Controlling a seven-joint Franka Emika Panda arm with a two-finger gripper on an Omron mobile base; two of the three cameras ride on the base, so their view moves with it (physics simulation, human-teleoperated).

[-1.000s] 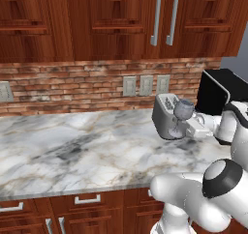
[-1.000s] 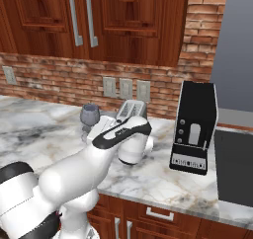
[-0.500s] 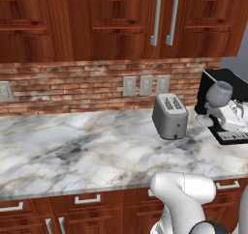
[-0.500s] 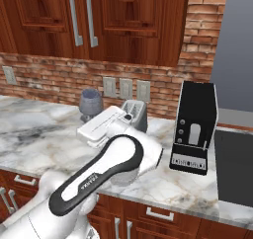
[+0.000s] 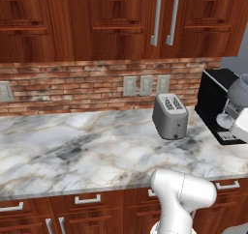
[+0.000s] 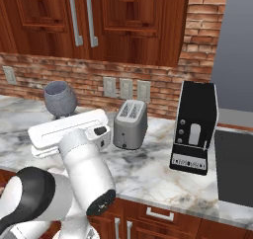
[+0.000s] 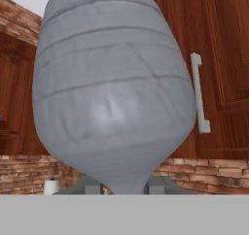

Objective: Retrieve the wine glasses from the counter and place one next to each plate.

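Wine glass: you are carrying it upright in the gripper, its bowl rising straight above the finger tips, well off the counter.
Jaws: you are looking at them closed in on the narrow base of the bowl, where it runs into the stem; the stem and foot are hidden below the frame.
Handling: you are holding something light, thin-walled and likely fragile and slick, so a low grip at the stem is the right place; squeezing the bowl would be risky.
Hand pose: you are keeping the hand level, fingers pointing forward, with the glass lifted at about the height of the wall sockets.
Arm pose: you are swinging it wide of the toaster, with the glass showing in front of the coffee machine from the left camera.
Caution: you are risking a tilt or slip if the arm swings fast.
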